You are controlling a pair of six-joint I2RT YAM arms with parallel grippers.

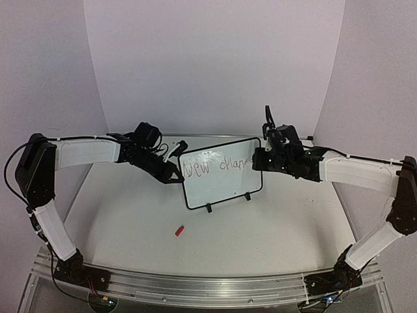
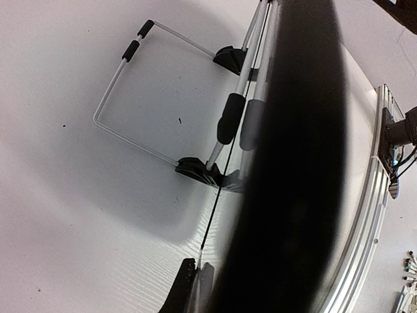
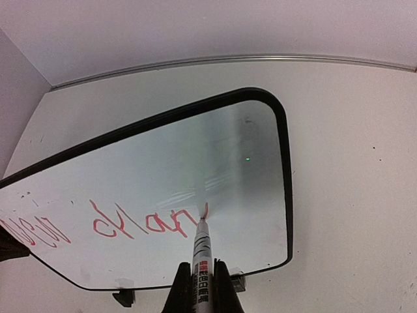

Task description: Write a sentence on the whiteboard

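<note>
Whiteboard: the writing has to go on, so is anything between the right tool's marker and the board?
Nothing visible. The marker in the right tool has its tip on the board, at the end of the red writing. The left tool is at the board's left edge, away from the tip.

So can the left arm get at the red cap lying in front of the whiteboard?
Probably not yet: the left gripper is shut on the left edge of the whiteboard. The red cap lies on open table nearby with nothing around it, so it looks reachable once the gripper lets go.
</note>
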